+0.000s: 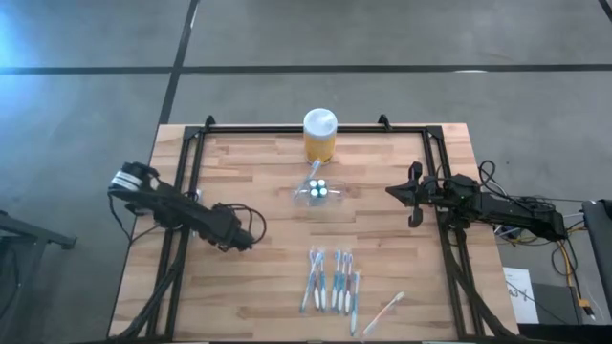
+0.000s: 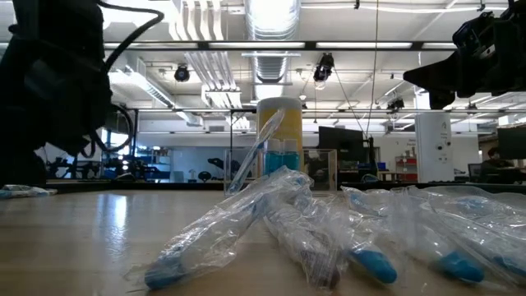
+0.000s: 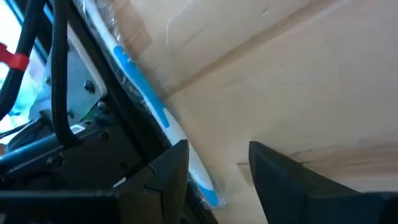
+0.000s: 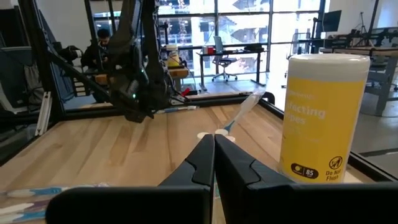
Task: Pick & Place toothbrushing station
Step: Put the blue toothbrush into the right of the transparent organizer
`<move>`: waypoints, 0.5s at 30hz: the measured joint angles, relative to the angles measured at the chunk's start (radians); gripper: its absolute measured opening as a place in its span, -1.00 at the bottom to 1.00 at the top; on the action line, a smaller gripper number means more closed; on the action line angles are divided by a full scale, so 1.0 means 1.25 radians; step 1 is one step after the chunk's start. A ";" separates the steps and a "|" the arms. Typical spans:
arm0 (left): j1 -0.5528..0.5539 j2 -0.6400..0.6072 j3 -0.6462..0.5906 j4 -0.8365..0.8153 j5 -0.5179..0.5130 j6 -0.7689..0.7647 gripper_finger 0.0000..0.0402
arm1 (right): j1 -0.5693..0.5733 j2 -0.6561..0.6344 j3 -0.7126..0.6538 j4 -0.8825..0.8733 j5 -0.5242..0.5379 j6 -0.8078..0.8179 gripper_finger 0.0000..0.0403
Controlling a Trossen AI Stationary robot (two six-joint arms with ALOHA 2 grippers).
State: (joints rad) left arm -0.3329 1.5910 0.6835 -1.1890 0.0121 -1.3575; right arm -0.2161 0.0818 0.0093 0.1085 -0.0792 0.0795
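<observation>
The toothbrushing station (image 1: 317,191) is a small clear holder at mid-table, just in front of the yellow jar (image 1: 319,134). One toothbrush (image 4: 242,109) sticks up out of it at a slant. My left gripper (image 1: 239,229) hangs low over the table's left part, pointing steeply down, open, with the end of a wrapped toothbrush between its fingers (image 3: 214,177). This wrapped blue-and-white toothbrush (image 3: 149,106) lies along the black frame rail and runs under one finger. My right gripper (image 1: 392,191) waits level at the right, shut and empty (image 4: 214,149). My left gripper stands open with one finger (image 3: 171,165) right beside the wrapped toothbrush's end (image 3: 202,186). The finger hides the spot, so I cannot tell whether it touches the wrapper. The toothbrush lies flat on the table, with its end in the gap between the fingers.
Several wrapped toothbrushes (image 1: 330,282) lie side by side near the front edge, and one more (image 1: 382,313) lies to their right. Black frame rails (image 1: 182,191) run along the table's left, right and far sides. Bare wood lies between the left gripper and the station.
</observation>
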 joint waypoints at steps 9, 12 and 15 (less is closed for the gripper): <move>-0.005 0.054 0.000 -0.006 0.029 0.012 -0.39 | 0.000 0.001 0.000 0.000 0.000 0.006 -0.96; -0.009 0.054 -0.007 0.002 0.033 0.026 -0.47 | 0.000 0.000 0.000 0.000 0.000 0.009 -0.96; -0.016 0.053 -0.022 0.022 0.036 0.045 -0.53 | 0.000 0.000 0.000 -0.001 0.000 0.015 -0.96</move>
State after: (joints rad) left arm -0.3524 1.6572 0.6565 -1.1611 0.0574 -1.3017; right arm -0.2161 0.0822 0.0093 0.1078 -0.0788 0.0986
